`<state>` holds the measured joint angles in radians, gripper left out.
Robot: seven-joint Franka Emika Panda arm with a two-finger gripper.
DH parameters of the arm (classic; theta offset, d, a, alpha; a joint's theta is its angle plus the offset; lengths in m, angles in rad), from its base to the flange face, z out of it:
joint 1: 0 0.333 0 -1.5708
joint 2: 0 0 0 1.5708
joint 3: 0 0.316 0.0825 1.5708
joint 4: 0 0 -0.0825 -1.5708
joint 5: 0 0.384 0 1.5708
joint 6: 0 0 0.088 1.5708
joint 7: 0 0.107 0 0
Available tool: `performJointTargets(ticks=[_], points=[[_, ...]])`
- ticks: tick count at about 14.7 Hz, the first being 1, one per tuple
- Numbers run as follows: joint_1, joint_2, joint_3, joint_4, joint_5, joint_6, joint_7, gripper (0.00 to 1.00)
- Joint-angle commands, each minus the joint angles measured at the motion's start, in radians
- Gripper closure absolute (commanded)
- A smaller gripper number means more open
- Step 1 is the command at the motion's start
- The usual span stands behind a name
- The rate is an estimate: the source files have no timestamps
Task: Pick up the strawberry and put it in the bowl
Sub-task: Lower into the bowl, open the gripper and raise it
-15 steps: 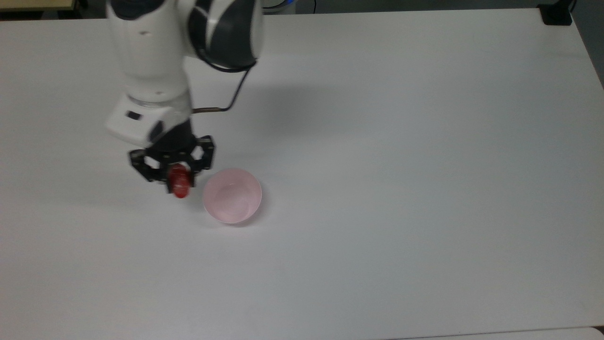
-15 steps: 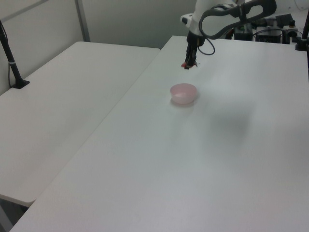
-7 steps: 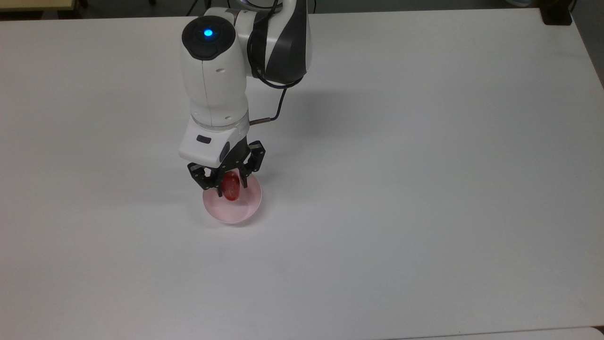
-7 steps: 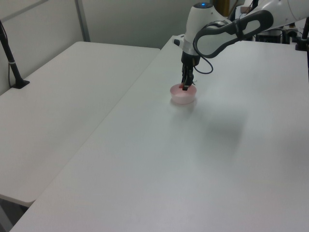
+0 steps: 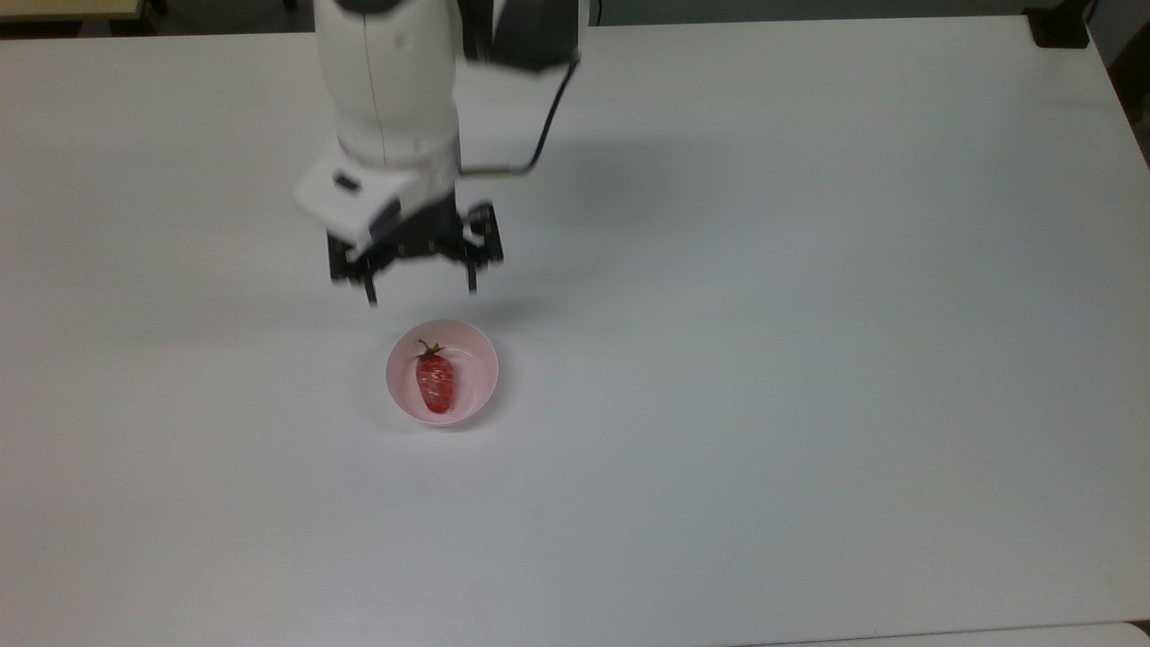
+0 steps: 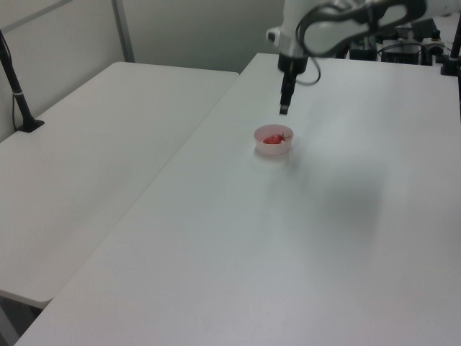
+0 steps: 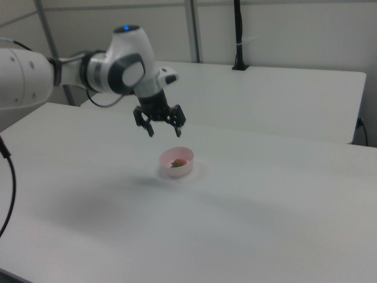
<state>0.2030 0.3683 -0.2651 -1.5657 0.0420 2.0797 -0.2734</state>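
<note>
The red strawberry (image 5: 436, 381) lies inside the pale pink bowl (image 5: 480, 355), its green stem toward the top view's upper edge. The same strawberry (image 6: 273, 139) and bowl (image 6: 273, 148) sit mid-table in the left view, and in the right view the strawberry (image 7: 177, 163) rests in the bowl (image 7: 177, 170). My gripper (image 5: 420, 291) hangs open and empty in the air above and just behind the bowl. The left view puts the gripper (image 6: 284, 110) above the bowl, and in the right view the gripper (image 7: 165, 131) has its fingers spread wide.
The bowl stands on a wide white table (image 5: 809, 314). A second white table (image 6: 94, 158) adjoins it at the left view's left, with a black post (image 6: 16, 90) clamped to it. A black clamp (image 5: 1060, 27) sits at the top view's upper right corner.
The gripper opened and let the strawberry go into the bowl. It then rose and drew back from the bowl, empty.
</note>
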Motion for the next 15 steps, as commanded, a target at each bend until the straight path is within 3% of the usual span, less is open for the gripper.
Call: performJointTargets(ticks=[1, 8, 13, 15], points=[[-0.169, -0.21, 0.205, -0.04, -0.083, -0.232, 0.181, 0.0], [-0.192, -0.302, 0.311, -0.048, -0.114, -0.49, 0.296, 0.0], [-0.2, -0.324, 0.294, -0.045, -0.1, -0.472, 0.301, 0.0], [-0.2, -0.322, 0.277, -0.046, -0.062, -0.452, 0.299, 0.0]])
